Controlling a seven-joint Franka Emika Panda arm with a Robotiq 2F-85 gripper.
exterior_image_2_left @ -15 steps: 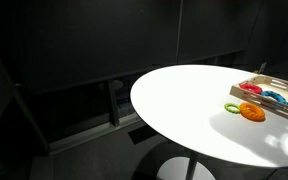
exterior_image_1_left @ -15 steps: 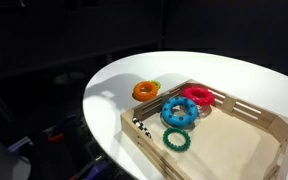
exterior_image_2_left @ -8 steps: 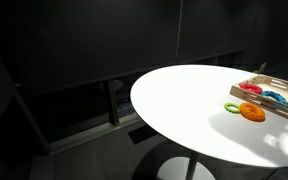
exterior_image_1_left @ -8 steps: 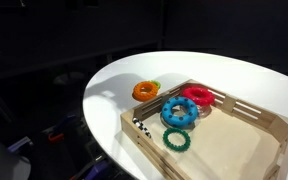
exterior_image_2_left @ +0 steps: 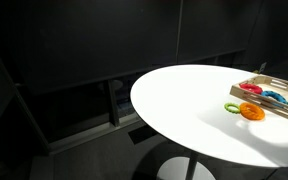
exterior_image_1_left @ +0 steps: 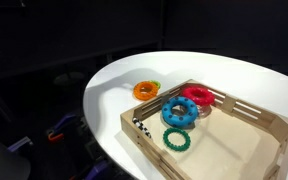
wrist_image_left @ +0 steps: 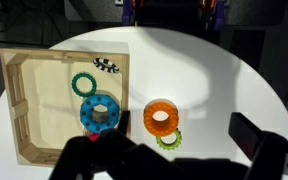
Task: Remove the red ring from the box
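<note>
Lying inside the box [exterior_image_1_left: 234, 145], the red ring [exterior_image_1_left: 197, 96] is resting just beside the blue ring [exterior_image_1_left: 179, 113]. The gripper [wrist_image_left: 164, 162] is appearing only as a dark blur, but it is wide open.

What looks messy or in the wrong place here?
Two rings lie outside the box: the orange ring and a small green ring touching it on the white table. The red ring and the others sit inside. Nothing looks spilled or broken.
</note>
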